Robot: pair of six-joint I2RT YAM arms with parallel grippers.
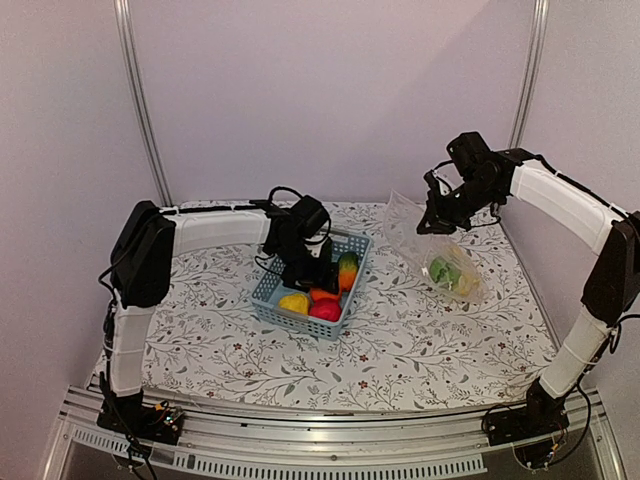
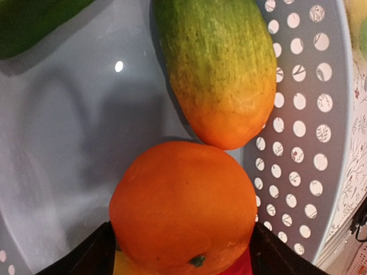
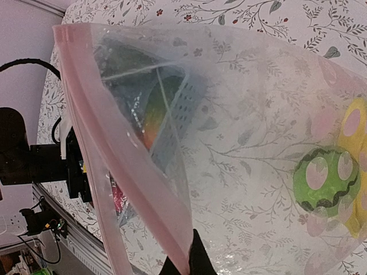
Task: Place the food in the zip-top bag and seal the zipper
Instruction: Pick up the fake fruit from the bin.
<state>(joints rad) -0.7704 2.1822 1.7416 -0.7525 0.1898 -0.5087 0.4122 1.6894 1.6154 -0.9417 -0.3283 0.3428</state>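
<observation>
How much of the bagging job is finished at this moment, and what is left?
Done: the striped melon and a yellow piece lie inside the zip-top bag. In hand: the right end effector pinches the bag's open mouth edge, and the left end effector straddles the orange in the basket. Left: the orange, mango, red apple and a yellow fruit are in the basket, and the zipper is unsealed.

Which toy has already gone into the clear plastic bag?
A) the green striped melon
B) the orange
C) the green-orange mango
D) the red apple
A: the green striped melon shows through the zip-top bag, while the orange, apple and mango are in the basket.
</observation>
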